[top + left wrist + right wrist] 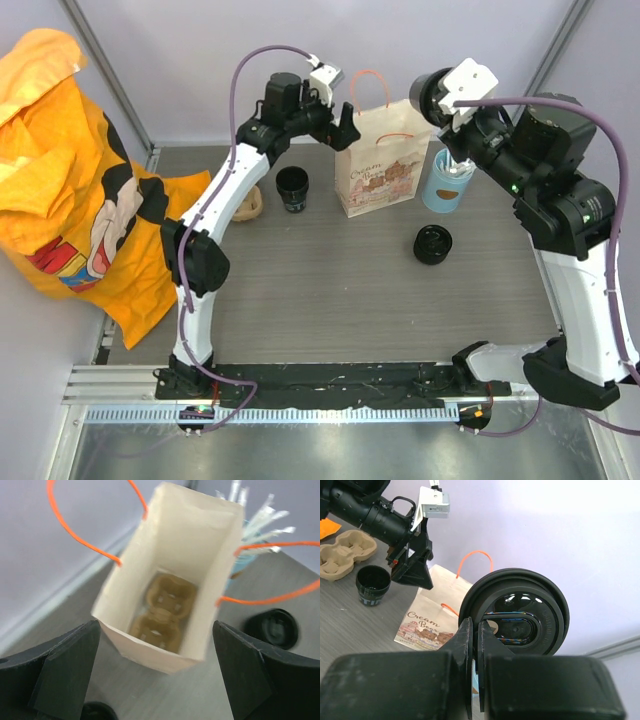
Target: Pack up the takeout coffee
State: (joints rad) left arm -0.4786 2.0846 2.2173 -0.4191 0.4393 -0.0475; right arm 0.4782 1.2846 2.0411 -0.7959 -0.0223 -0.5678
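Your left pincer (344, 128) hangs released above the paper bag (170, 540) holding a pulp cup carrier (162, 612); your right pincer (474, 630) clenches a black lid (520, 615) above the counter (330, 290).

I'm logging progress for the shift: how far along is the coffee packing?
Done: the paper bag stands open with a pulp carrier at its bottom. In hand: the right gripper is shut on a black lid, held off the table; the left gripper hangs open above the bag's mouth. Left: the black cup stands unlidded on the table, outside the bag; it needs lidding and bagging.
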